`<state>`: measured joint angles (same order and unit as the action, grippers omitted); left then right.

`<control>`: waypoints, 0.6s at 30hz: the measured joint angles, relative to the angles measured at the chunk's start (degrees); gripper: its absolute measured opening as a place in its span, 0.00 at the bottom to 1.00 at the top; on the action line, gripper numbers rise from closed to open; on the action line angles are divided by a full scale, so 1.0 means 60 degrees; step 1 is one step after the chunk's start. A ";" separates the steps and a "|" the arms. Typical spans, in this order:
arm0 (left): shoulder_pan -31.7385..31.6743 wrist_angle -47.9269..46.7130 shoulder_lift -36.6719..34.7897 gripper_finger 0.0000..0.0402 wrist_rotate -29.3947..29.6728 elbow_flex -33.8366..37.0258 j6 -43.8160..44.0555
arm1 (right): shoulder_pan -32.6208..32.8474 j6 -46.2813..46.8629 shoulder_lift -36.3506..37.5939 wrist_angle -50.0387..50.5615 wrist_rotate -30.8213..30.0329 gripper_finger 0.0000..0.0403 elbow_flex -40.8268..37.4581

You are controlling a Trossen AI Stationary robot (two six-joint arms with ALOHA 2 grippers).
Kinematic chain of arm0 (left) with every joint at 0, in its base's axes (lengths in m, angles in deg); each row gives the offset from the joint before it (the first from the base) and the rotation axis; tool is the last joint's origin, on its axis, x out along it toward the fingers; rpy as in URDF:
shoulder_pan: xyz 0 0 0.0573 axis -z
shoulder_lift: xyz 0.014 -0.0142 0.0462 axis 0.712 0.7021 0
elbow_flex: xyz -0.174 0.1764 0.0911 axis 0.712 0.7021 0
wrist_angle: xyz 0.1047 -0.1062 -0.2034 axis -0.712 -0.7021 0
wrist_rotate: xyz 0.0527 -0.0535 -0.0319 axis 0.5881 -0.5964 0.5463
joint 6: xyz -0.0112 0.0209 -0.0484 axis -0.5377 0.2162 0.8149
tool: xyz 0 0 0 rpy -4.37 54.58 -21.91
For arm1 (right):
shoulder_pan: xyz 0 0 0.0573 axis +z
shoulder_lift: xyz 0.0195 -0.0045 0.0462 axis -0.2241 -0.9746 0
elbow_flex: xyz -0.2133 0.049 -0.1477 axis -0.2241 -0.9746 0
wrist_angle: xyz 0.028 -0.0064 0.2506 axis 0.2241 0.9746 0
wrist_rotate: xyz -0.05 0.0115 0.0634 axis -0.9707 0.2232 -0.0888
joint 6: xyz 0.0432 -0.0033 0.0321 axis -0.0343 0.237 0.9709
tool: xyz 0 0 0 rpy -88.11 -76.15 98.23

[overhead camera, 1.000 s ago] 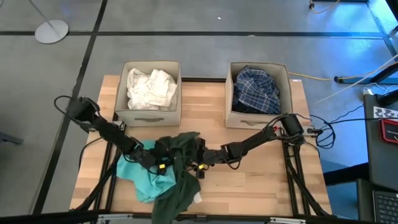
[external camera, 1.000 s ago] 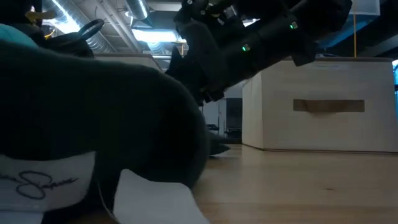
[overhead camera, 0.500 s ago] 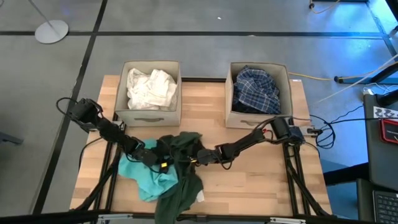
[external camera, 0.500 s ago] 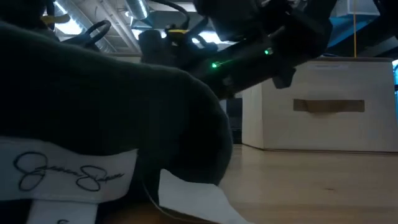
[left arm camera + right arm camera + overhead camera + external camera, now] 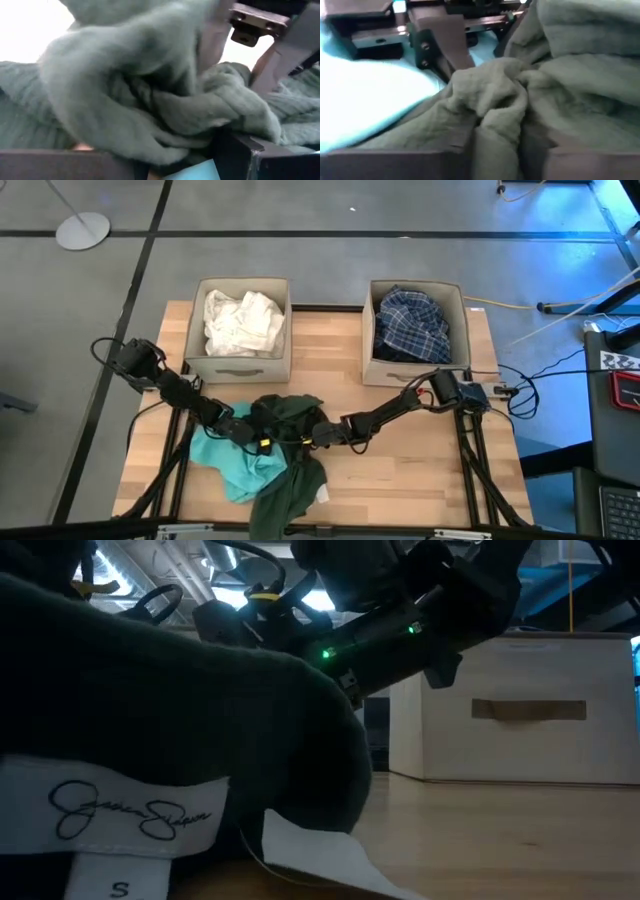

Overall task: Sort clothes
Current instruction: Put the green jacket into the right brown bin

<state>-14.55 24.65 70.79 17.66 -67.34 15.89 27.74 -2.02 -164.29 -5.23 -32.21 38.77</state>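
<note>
Right tool [image 5: 312, 437] edged left, apparently clamped on dark green garment [image 5: 290, 420], left tool [image 5: 262, 438] likewise

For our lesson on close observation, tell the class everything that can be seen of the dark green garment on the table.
The dark green garment is soft, knit-looking fabric, crumpled in a heap at the table's near middle, with one part trailing toward the near edge. It lies partly over the teal garment. A white label with a script signature and the letter S shows on it. The left gripper and right gripper meet at it from either side, and both wrist views show bunched folds between their fingers.
</note>
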 joint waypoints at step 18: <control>0.0247 -0.1641 -0.0062 0.41 -0.0078 -0.0119 0.1344 | 0.0336 -0.2102 0.2256 0.4061 -0.2149 0.05 -0.0036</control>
<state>-13.06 14.80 70.42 17.19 -68.06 23.96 29.75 -14.63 -150.75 19.14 -45.11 38.55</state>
